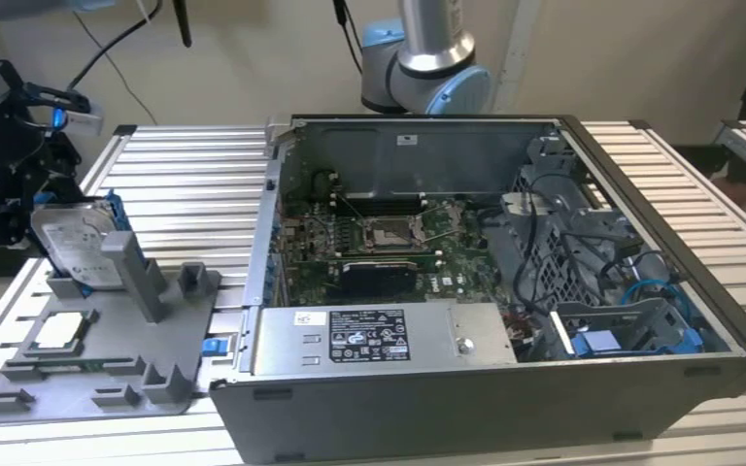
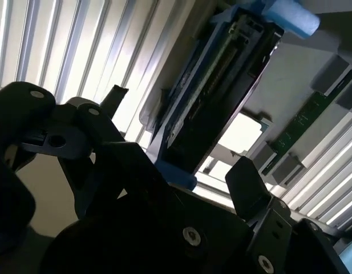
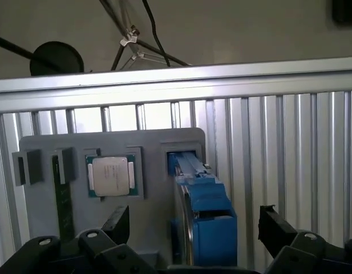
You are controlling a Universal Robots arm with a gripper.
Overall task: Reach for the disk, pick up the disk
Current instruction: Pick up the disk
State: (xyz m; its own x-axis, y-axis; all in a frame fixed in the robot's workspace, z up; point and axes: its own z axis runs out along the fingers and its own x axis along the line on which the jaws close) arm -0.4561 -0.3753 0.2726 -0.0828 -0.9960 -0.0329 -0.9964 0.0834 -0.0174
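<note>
Standing on end in a slot near a corner of the grey holder [image 1: 101, 364] on the slatted bench [image 1: 191, 165], the disk [image 1: 73, 248] keeps its long axis nearly upright. Its labelled face is turned toward the exterior camera. The claw [image 3: 193, 225] is spread apart, its fingers [image 3: 117, 222] flanking the disk's blue-framed edge with open room on both sides.

There is one flat, rectangular, silver-grey metal disk [image 1: 73, 248] in a bright blue plastic bracket. There is also one small square silver chip [image 3: 111, 176], one narrow green circuit strip [image 2: 295, 128], one grey plastic holder tray [image 1: 101, 374] and one open dark-grey metal computer case [image 1: 477, 408]. One black gripper [image 3: 194, 222] has two fingers [image 3: 120, 221].
</note>
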